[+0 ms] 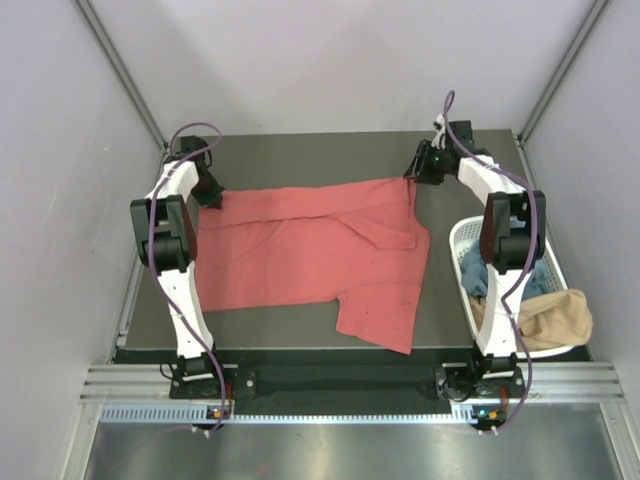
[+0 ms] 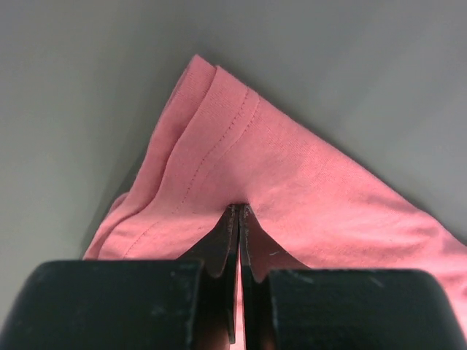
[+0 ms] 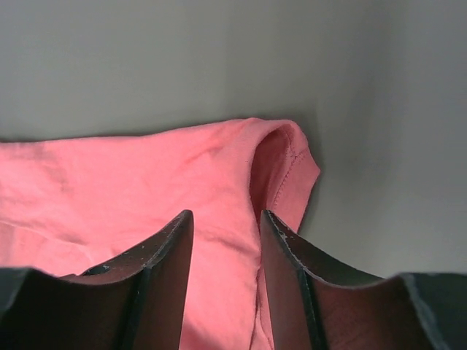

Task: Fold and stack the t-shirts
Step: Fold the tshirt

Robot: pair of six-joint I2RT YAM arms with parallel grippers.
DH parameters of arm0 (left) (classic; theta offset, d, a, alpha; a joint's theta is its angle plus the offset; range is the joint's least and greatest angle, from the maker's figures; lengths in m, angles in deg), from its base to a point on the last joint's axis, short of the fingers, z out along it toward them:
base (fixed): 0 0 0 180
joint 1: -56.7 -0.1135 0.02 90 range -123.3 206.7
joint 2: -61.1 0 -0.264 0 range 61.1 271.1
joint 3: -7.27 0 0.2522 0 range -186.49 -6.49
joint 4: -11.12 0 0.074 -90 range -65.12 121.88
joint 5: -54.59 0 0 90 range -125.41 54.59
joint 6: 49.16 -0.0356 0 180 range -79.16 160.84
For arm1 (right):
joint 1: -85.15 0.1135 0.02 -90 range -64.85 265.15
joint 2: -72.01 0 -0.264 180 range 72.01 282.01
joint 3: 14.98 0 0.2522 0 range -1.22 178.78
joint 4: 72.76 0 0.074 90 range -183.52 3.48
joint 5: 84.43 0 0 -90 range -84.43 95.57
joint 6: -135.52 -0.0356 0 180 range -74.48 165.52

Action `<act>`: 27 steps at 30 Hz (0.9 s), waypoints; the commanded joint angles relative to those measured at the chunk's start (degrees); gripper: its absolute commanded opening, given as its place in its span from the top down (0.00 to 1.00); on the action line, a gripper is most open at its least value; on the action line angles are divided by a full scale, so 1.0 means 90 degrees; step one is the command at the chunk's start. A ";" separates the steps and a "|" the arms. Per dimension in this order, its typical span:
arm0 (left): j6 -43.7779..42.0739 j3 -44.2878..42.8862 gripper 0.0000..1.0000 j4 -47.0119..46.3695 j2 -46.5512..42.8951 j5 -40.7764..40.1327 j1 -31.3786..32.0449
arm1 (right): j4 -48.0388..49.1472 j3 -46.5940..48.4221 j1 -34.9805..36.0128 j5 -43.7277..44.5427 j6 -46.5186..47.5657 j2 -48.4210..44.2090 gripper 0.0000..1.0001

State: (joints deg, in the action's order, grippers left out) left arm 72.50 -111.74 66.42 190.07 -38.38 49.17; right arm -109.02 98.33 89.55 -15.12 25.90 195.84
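Wrist views alone show left fingers [image 2: 219, 251] pinching the coral-red t-shirt [image 2: 292, 168], right fingers [image 3: 164, 251] parted above it.

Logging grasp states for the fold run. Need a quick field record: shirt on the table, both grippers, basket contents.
red shirt: spread out on the table, wrinkled, far side folded over
left gripper: shut, pinching the red shirt at its far left corner
right gripper: open, jaws apart over the shirt's far right corner, nothing clamped
basket: right edge of the table, beside the right arm
blue shirt: crumpled in the basket
tan shirt: crumpled in the basket, at its near end
folded stack: none visible
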 commanded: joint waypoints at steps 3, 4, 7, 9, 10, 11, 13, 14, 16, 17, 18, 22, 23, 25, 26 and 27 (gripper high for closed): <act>0.0144 -0.0180 0.99 -0.0309 0.0162 0.0192 -0.0130 | 0.0410 0.0306 0.0116 -0.0162 0.0060 0.0371 0.59; 0.0154 -0.0190 0.98 -0.0328 0.0182 0.0212 -0.0140 | 0.0439 0.0316 0.0135 -0.0172 0.0060 0.0401 0.59; 0.0154 -0.0190 1.00 -0.0319 0.0250 0.0222 -0.0169 | 0.0528 0.0413 0.0136 -0.0133 0.0031 0.0518 0.61; 0.0164 -0.0151 1.00 -0.0318 0.0260 0.0231 -0.0189 | 0.0518 0.0559 0.0136 -0.0114 0.0012 0.0664 0.65; 0.0164 -0.0151 1.00 -0.0319 0.0270 0.0231 -0.0198 | 0.0537 0.0589 0.0136 -0.0113 0.0002 0.0704 0.65; 0.0164 -0.0141 1.00 -0.0309 0.0289 0.0222 -0.0208 | 0.0566 0.0628 0.0145 -0.0123 -0.0027 0.0733 0.66; 0.0144 -0.0131 1.00 -0.0299 0.0328 0.0202 -0.0237 | 0.0645 0.0706 0.0136 -0.0123 -0.0115 0.0821 0.69; 0.0154 -0.0131 1.00 -0.0280 0.0329 0.0192 -0.0238 | 0.0664 0.0745 0.0136 -0.0104 -0.0144 0.0850 0.71; 0.0164 -0.0131 1.00 -0.0250 0.0358 0.0192 -0.0276 | 0.0645 0.0902 0.0136 -0.0055 -0.0203 0.0938 0.75; 0.0164 -0.0131 1.00 -0.0241 0.0387 0.0173 -0.0286 | 0.0616 0.0960 0.0136 -0.0007 -0.0223 0.0967 0.78; 0.0164 -0.0122 1.00 -0.0231 0.0377 0.0173 -0.0296 | 0.0586 0.1028 0.0136 0.0100 -0.0252 0.0977 0.85; 0.0144 -0.0083 1.00 -0.0231 0.0407 0.0153 -0.0374 | 0.0411 0.1039 0.0106 0.0666 -0.0311 0.0890 1.00; 0.0154 -0.0063 1.00 -0.0231 0.0426 0.0134 -0.0384 | 0.0381 0.1019 0.0097 0.0793 -0.0311 0.0870 1.00; 0.0135 -0.0063 1.00 -0.0221 0.0446 0.0173 -0.0442 | 0.0313 0.0941 0.0087 0.1135 -0.0301 0.0802 1.00; 0.0135 -0.0063 1.00 -0.0231 0.0455 0.0182 -0.0452 | 0.0284 0.0912 0.0077 0.1282 -0.0301 0.0792 1.00; 0.0115 -0.0073 1.00 -0.0231 0.0465 0.0192 -0.0472 | 0.0235 0.0902 0.0067 0.1409 -0.0311 0.0782 1.00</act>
State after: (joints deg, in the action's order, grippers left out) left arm 73.96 -112.24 65.61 191.03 -34.09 46.84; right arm -107.14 105.06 90.01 -8.60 23.17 204.15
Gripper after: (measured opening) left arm 0.011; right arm 0.006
